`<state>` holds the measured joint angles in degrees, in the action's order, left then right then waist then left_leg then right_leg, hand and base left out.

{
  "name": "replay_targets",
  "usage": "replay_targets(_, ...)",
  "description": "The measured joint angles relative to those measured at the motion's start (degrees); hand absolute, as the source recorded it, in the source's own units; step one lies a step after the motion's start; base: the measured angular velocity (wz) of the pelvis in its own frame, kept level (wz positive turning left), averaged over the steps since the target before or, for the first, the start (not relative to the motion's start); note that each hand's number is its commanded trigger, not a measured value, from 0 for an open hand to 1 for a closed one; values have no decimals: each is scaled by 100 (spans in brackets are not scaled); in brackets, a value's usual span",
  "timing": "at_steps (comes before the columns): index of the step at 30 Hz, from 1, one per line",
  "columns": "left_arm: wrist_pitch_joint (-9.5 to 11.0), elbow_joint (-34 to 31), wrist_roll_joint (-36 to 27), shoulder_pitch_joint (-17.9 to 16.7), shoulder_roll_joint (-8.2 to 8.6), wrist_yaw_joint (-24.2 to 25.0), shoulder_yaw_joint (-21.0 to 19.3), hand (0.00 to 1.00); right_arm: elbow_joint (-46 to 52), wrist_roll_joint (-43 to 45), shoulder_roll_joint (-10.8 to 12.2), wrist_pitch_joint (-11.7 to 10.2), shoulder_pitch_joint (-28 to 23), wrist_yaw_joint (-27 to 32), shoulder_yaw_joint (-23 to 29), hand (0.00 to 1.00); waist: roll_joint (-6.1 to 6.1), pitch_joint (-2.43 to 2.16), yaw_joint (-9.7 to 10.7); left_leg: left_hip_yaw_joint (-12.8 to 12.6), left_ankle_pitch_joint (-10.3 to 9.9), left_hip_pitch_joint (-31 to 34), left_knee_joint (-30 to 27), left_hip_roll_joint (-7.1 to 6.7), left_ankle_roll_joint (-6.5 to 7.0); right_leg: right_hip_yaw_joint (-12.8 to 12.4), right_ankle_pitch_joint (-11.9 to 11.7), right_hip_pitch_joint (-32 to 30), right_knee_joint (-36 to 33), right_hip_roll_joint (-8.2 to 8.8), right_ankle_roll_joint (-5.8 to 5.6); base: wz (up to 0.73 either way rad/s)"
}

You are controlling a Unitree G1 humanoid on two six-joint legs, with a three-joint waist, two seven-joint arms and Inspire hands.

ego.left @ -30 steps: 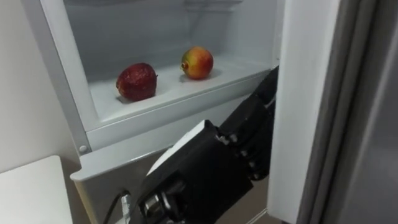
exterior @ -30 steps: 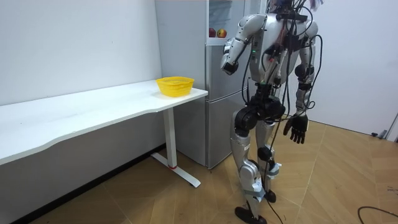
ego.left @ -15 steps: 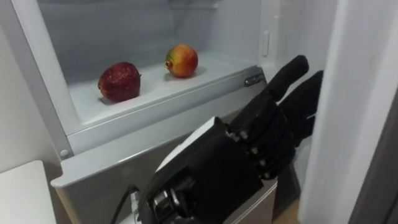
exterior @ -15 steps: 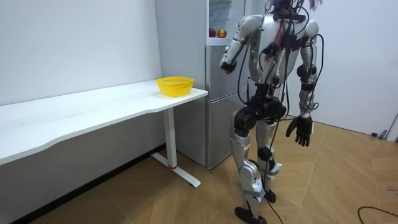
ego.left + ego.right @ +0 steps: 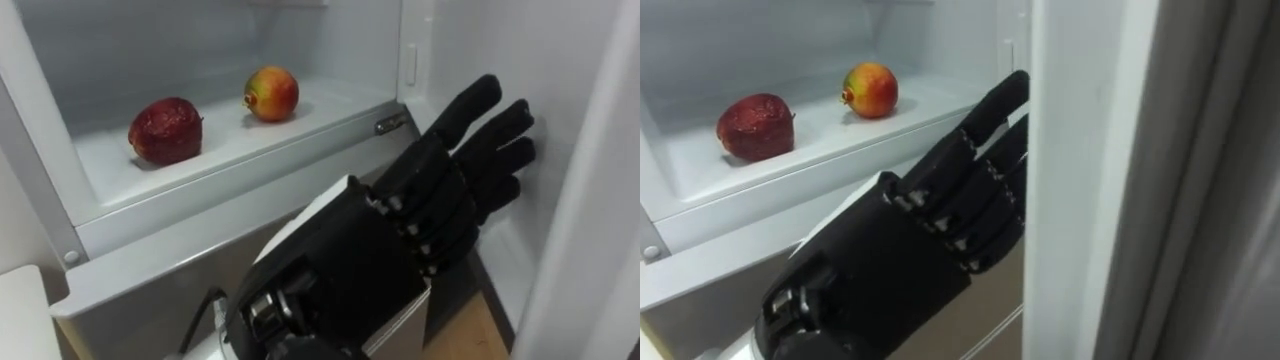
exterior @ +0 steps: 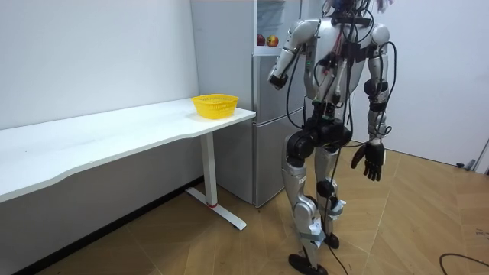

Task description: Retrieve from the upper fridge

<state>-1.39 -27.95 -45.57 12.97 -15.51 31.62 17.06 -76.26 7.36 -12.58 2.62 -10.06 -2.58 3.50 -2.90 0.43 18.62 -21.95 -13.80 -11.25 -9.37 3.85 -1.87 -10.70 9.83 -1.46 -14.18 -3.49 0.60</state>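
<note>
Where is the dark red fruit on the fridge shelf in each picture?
Left eye view: the dark red fruit sits upper left, on the shelf.
Right eye view: upper left again.
Room view: top centre, in the open fridge.
Shared landmark: the yellow-red fruit just right of it.

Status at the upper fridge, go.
Left hand open, empty, short of the shelf. Right hand open at side. Dark red fruit, red-yellow fruit on shelf, untouched. Nothing blocking.
</note>
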Motion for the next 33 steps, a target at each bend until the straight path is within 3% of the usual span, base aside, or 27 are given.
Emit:
replay_targets(6, 0, 0, 0, 0, 15, 0, 10, 0, 3, 1, 0, 3, -13, 0, 0, 0, -54, -3, 25, -8, -2, 18, -5, 46, -2, -37, -56, -15, 51, -54, 26, -5)
replay_targets(11, 13, 219, -322, 155, 85, -115, 258, 0, -9, 15, -3, -5, 84, 1, 0, 0, -95, 7, 144, -152, -2, 16, -5, 71, -2, -39, -63, -16, 50, -70, 38, 1)
replay_targets(22, -6, 367, -424, 368, 169, -147, 721, 0, -38, 0, -14, -2, 254, -50, 3, 0, -77, 22, 495, -147, -2, -16, -2, 67, -2, -169, -65, -21, 58, -104, 36, -6)
replay_targets(33, -12, 477, -425, 741, 214, -132, 861, 0, -38, -4, -86, -5, 356, -233, 3, 0, -81, 21, 621, -148, -2, -17, -2, 67, -2, -187, -69, -24, 61, -107, 40, -2)
